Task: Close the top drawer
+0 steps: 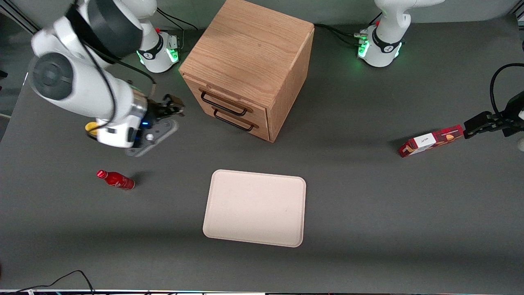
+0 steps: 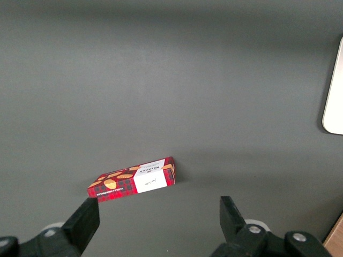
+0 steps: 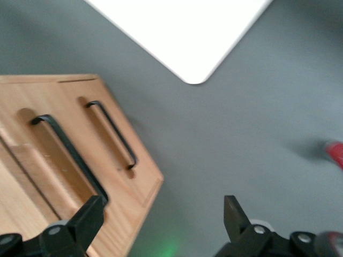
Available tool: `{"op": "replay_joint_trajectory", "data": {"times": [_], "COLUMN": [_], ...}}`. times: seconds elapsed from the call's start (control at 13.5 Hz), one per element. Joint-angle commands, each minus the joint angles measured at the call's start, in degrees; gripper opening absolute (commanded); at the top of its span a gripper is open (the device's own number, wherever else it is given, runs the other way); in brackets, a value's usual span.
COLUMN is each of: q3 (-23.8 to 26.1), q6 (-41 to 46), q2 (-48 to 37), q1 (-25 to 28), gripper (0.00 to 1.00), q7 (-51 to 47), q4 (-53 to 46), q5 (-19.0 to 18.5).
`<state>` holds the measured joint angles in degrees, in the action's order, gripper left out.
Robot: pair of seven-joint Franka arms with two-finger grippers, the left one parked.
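Note:
The oak cabinet (image 1: 249,53) stands at the back middle of the table, its two drawer fronts turned toward the working arm's end. The top drawer (image 1: 229,99) has a thin black handle (image 1: 223,104) and seems to stand out a little from the cabinet's front. It also shows in the right wrist view (image 3: 51,160), above the lower drawer (image 3: 107,128). My right gripper (image 1: 174,107) hovers in front of the drawers, a short gap away, touching nothing. In the right wrist view the gripper (image 3: 162,206) is open and empty, one fingertip (image 3: 91,211) level with the top handle.
A cream tray (image 1: 254,207) lies nearer the front camera than the cabinet. A small red bottle (image 1: 116,179) lies on the table below the working arm. A red biscuit box (image 1: 432,140) lies toward the parked arm's end. A yellow object (image 1: 91,127) peeks out under the working arm.

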<state>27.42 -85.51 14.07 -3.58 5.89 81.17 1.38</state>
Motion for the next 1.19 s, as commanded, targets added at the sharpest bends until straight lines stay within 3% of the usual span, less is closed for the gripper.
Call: {"op": "replay_joint_trajectory", "data": {"times": [0.0, 0.3, 0.52, 0.67, 1.11], "q3": [-4.2, -14.0, -22.9, -27.0, -29.1], "q6": [0.4, -0.3, -3.2, -6.3, -7.5], "q2": [-4.7, -8.0, -9.8, -10.2, -12.0], "q1": [0.9, 1.4, 1.4, 1.3, 0.8], "gripper": [1.00, 1.00, 1.00, 1.00, 1.00], "q7": [-2.4, -8.5, -8.4, -7.9, -6.6], "q4": [1.0, 1.1, 2.9, 4.5, 7.4], "q5": [-4.5, -6.9, -6.0, -3.0, -2.0]}}
